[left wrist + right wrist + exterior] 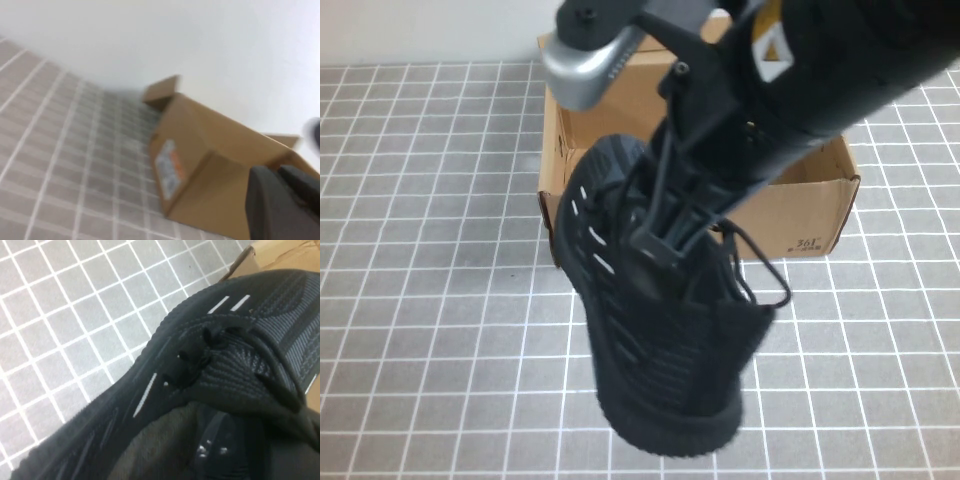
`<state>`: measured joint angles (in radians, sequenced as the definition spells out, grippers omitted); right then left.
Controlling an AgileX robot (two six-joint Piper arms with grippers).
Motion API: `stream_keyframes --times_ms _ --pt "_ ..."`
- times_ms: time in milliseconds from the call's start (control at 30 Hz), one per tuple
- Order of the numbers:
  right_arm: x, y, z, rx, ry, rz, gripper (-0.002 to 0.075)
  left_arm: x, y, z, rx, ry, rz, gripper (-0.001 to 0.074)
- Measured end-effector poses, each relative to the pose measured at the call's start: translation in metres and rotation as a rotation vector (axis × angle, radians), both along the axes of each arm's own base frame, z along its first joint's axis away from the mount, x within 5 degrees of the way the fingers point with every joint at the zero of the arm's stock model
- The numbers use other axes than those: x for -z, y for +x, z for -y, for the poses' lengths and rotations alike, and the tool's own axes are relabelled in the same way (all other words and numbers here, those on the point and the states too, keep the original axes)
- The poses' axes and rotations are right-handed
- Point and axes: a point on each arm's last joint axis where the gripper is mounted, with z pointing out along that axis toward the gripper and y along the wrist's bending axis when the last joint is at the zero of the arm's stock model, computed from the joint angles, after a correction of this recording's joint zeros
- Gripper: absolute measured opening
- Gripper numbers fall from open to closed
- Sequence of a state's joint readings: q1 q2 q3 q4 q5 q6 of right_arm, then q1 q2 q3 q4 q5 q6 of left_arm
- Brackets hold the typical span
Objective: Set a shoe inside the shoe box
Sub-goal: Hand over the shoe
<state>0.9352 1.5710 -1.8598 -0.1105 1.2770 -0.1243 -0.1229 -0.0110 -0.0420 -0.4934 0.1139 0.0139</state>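
Observation:
The black knit shoe point(660, 360) hangs in the air in front of the brown cardboard shoe box point(800, 205), toe toward the box, heel toward me. My right gripper point(660, 240) is shut on the shoe at its opening. In the right wrist view the shoe point(220, 370) fills much of the picture, one finger point(215, 440) sits inside its opening, and a box corner point(285, 252) shows beyond the toe. My left gripper point(277, 171) is out of the high view. Its dark fingers lie close together, empty, beside the shoe box point(210, 145).
The table point(420, 300) is covered with a grey cloth of white grid lines. The box's flaps stand upright, and a white-and-orange label point(169, 167) is on one side. A white wall point(200, 40) lies behind the box.

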Motion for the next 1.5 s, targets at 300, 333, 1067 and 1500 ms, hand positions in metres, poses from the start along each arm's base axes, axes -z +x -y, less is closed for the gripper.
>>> stream_keyframes --times_ms 300,333,1067,1500 --pt "-0.001 0.018 -0.020 0.057 0.024 0.006 -0.0006 -0.092 0.010 0.017 0.203 0.408 -0.124 -0.0001" --pt "-0.001 0.019 -0.021 0.061 0.024 0.006 -0.0006 -0.098 0.014 0.018 0.222 0.445 -0.141 -0.0001" --pt "0.006 0.080 -0.001 0.373 0.079 -0.027 -0.0006 -0.145 0.128 0.107 0.727 0.634 -0.133 -0.0001" --pt "0.013 0.104 0.004 0.421 0.106 -0.063 -0.0006 -0.140 0.127 0.162 0.739 0.787 0.089 0.0095"
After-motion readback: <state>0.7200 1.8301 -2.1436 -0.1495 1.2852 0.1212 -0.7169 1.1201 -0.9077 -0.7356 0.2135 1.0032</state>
